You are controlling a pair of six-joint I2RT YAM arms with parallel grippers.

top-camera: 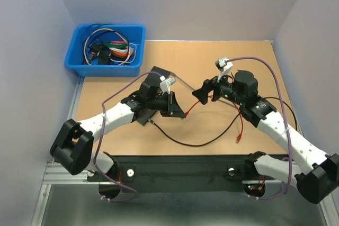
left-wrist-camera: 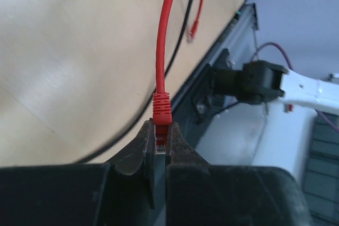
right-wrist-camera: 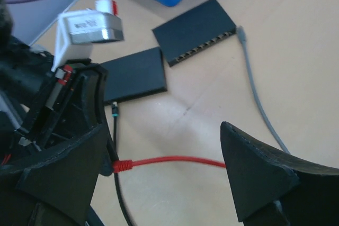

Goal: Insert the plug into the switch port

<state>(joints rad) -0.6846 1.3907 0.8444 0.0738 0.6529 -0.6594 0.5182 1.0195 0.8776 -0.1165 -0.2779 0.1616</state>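
The red cable's plug is pinched between the fingertips of my left gripper, which is shut on it with the contacts facing the camera. The same plug shows from the right wrist, and the red cable runs from it across the gap of my open right gripper without touching either finger. A black switch lies flat beyond, its row of ports facing right. From above, the left gripper and right gripper nearly face each other mid-table.
A second black box lies near the switch. A grey cable and a black cable trail over the table. The red cable's free end rests at the right. A blue bin of cables stands at the back left.
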